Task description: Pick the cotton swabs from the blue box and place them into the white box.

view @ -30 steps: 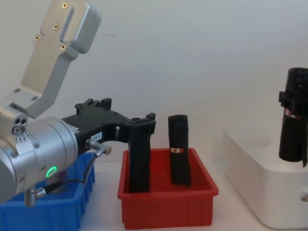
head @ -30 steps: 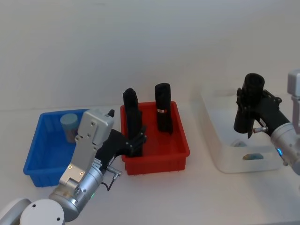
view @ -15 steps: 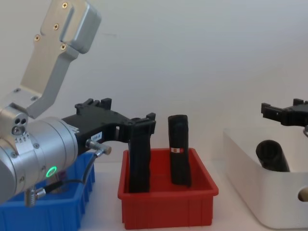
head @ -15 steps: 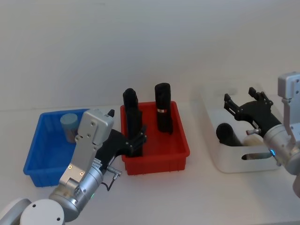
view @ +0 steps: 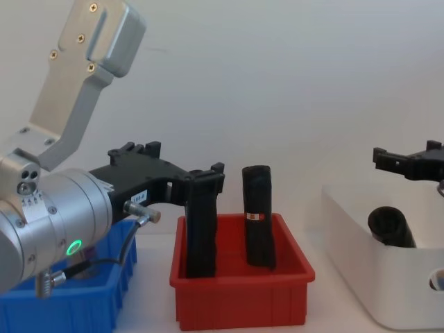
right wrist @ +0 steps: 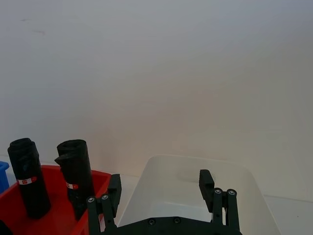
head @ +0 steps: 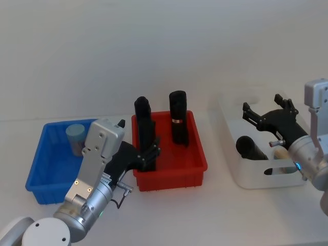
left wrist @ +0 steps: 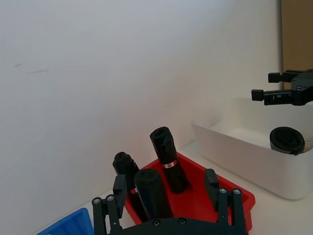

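now that the black roll (head: 249, 147) lies in the white box (head: 241, 174) at the right of the head view, the right gripper (head: 266, 110) hovers just above it with jaws spread and empty. a second ago it held that roll upright over the box, so it has just released. wrong item for the task, as i read it: a cotton swab jar (head: 76, 137) still sits in the blue box (head: 38, 177), far left. something pale also lies in the white box; possibly another jar, hard to tell. left gripper (head: 150, 156) stays by the red bin (head: 174, 177), jaws open around one of its rolls, not clamped.
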You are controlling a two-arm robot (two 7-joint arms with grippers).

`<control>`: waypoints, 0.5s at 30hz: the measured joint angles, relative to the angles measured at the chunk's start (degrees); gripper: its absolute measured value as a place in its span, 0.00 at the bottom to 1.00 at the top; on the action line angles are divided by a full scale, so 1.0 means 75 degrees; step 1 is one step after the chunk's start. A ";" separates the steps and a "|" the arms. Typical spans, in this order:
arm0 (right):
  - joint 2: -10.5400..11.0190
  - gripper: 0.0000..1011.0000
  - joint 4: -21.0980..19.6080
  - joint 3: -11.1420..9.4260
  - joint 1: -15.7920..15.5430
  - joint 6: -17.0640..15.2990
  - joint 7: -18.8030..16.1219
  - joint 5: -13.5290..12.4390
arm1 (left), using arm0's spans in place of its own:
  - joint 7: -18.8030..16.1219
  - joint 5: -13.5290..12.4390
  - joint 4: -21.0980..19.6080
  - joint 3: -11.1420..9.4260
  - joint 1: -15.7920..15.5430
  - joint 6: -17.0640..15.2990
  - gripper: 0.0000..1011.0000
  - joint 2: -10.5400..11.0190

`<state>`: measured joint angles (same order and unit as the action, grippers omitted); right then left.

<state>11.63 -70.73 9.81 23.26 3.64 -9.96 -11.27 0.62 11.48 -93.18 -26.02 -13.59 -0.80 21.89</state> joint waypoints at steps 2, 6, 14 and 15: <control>0.0001 0.99 0.0001 -0.0003 0.0000 0.0010 -0.0004 -0.0004 | 0.0000 0.0000 0.0000 0.0000 0.0000 0.0000 0.99 0.0000; 0.0004 0.99 0.0005 -0.0013 -0.0001 0.0031 -0.0012 -0.0017 | 0.0000 0.0000 0.0000 0.0000 0.0000 0.0000 0.99 0.0000; 0.0009 0.99 0.0010 -0.0020 -0.0004 0.0052 -0.0021 -0.0027 | 0.0000 0.0000 0.0000 0.0000 0.0000 0.0000 0.99 0.0000; 0.0010 0.99 0.0010 -0.0021 -0.0005 0.0054 -0.0022 -0.0028 | 0.0000 0.0000 0.0000 0.0000 0.0000 0.0000 0.99 0.0000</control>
<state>11.71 -70.65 9.66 23.23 4.05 -10.13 -11.48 0.62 11.48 -93.18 -26.03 -13.59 -0.79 21.90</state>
